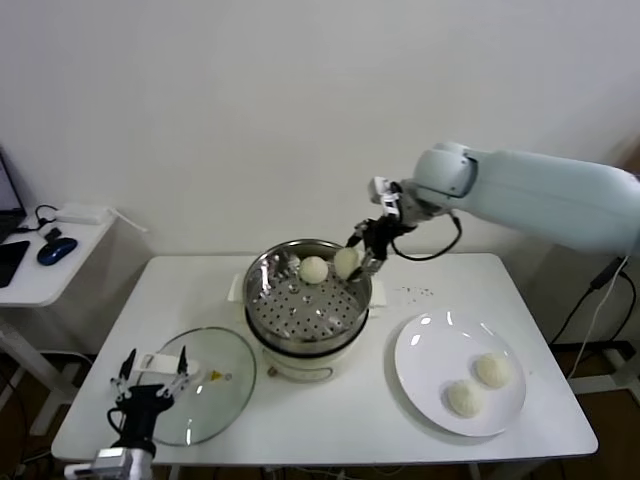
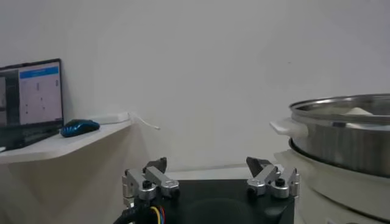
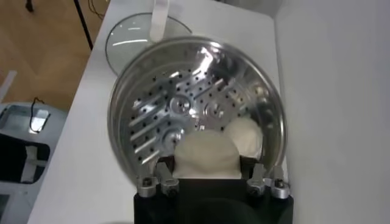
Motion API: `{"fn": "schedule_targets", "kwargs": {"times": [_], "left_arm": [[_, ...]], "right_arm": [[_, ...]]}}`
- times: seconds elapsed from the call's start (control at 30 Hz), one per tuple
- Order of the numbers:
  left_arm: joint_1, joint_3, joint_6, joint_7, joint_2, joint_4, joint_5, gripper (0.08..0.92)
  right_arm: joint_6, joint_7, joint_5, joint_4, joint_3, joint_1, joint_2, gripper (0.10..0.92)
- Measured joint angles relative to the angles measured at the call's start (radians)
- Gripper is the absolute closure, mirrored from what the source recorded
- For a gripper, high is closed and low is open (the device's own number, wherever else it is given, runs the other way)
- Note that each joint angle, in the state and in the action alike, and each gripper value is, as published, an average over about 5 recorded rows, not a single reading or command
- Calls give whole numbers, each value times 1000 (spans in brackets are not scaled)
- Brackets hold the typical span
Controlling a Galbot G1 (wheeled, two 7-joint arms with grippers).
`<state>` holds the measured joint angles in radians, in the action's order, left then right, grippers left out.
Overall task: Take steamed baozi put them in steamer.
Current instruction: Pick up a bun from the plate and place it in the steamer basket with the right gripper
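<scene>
The steamer [image 1: 262, 275] is a shiny perforated basket on a white cooker base at mid-table. One baozi [image 1: 313, 269] lies inside it at the back. My right gripper [image 1: 358, 262] hangs over the basket's back right rim, shut on a second baozi [image 1: 346, 262]. In the right wrist view that held baozi [image 3: 207, 155] fills the gap between the fingers of the right gripper [image 3: 207, 167], just beside the resting baozi [image 3: 248, 135] and above the steamer floor [image 3: 140, 103]. Two more baozi [image 1: 492, 369] [image 1: 463, 398] sit on the white plate [image 1: 420, 370]. My left gripper [image 1: 152, 378] is parked open at the front left.
A round glass lid [image 1: 225, 385] lies flat on the table in front of the steamer on the left, right by the left gripper [image 2: 210, 167]. A side desk with a laptop and a blue mouse [image 2: 79, 127] stands beyond the table's left edge. A wall closes off the back.
</scene>
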<state>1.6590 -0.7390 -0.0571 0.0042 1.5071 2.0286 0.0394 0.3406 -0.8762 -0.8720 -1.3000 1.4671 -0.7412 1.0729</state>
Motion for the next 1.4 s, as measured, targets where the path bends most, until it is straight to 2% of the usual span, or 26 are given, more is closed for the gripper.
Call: {"fn": "schedule_targets", "kwargs": {"times": [0.33, 0.63, 1.4], "left_arm": [[9, -11, -7, -1, -2, 3, 12, 177], [10, -19, -11, -2, -7, -5, 23, 177], [4, -16, -8, -3, -5, -12, 25, 177]], "right_arm": [[0, 2, 11, 160, -26, 100, 194, 338], [-6, -5, 42, 286, -45, 188, 306, 340], [-15, -22, 99, 429, -74, 283, 411, 336]]}}
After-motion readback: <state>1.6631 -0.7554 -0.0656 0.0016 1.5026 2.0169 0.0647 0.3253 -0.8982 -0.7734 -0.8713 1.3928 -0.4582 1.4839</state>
